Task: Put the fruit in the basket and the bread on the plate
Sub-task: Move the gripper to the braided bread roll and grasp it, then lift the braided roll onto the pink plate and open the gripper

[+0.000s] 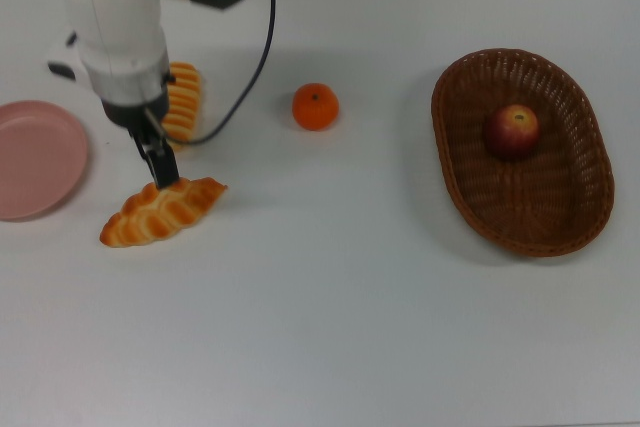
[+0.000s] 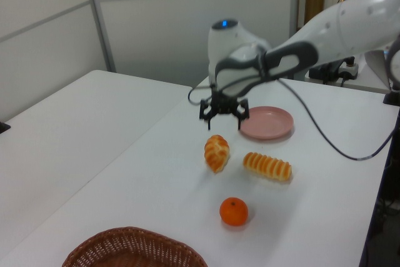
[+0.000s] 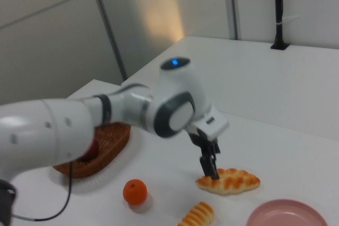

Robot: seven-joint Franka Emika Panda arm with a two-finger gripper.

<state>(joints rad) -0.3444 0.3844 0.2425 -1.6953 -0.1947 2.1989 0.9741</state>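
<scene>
Fruit is found in two places: the dark red apple [image 1: 513, 129] lies inside the brown wicker basket [image 1: 570, 215] at the top view's right, while the orange tangerine [image 1: 315, 107] rests on the bare white worktop [image 1: 330, 307], well apart from the basket. Bread is located at the top view's left. The braided loaf [image 1: 160, 211] lies on the worktop near the pink plate [image 1: 35, 157], not on it. The ridged roll [image 1: 184, 99] lies just beyond the loaf and is partly covered in the top view by the white arm [image 1: 112, 22].

The gripper [image 2: 224, 115] is positioned directly above the braided loaf. In the left view its fingers [image 2: 239, 118] are seen spread apart, with nothing held between them; they hang above the loaf's upper surface. In the right view one dark finger reaches down to the loaf's near end; contact cannot be confirmed.

The plate is empty. A black cable [image 1: 262, 42] runs from the arm across the worktop between the roll and the tangerine. No obstruction is present between loaf and plate.
</scene>
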